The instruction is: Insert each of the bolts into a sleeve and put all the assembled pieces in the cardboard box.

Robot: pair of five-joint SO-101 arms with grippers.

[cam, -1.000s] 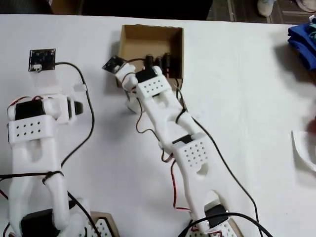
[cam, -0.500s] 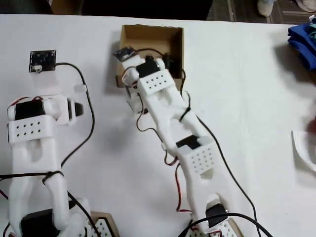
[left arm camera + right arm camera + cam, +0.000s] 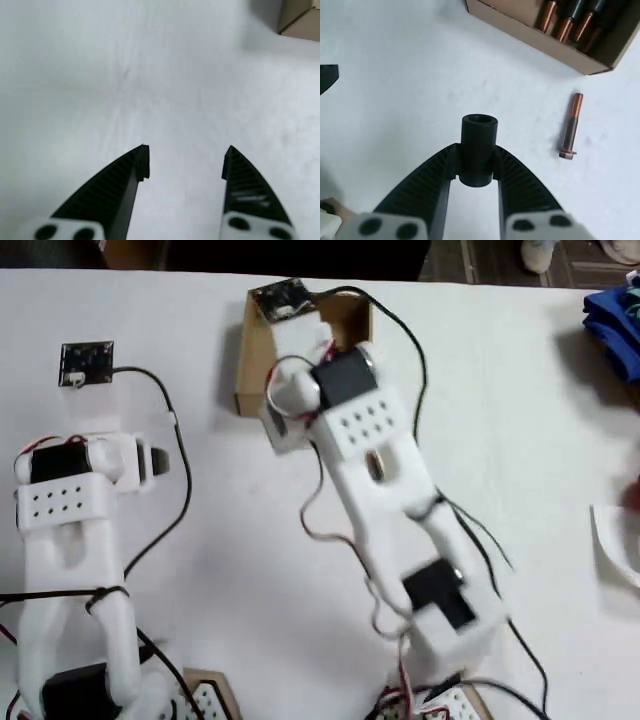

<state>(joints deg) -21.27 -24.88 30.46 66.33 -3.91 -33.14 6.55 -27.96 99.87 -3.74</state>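
My right gripper [image 3: 477,160] is shut on an upright black sleeve [image 3: 478,140], held over the white table. A copper bolt [image 3: 570,125] lies loose on the table beside it, near the cardboard box [image 3: 535,37]. Inside the box rest several assembled pieces [image 3: 570,20], black sleeves with copper bolt ends. In the high view the right arm [image 3: 350,420] hangs over the box [image 3: 255,340] and covers most of it. My left gripper [image 3: 185,160] is open over bare table, with a box corner [image 3: 300,20] farther off.
The left arm [image 3: 70,490] stands at the table's left side. A blue cloth [image 3: 615,325] lies at the right edge and a white curved object [image 3: 615,545] below it. A black fingertip [image 3: 327,77] of the left gripper shows off to one side.
The right arm has lifted and swung its wrist up over the box, and its elbow has shifted right. The left arm has kept still.
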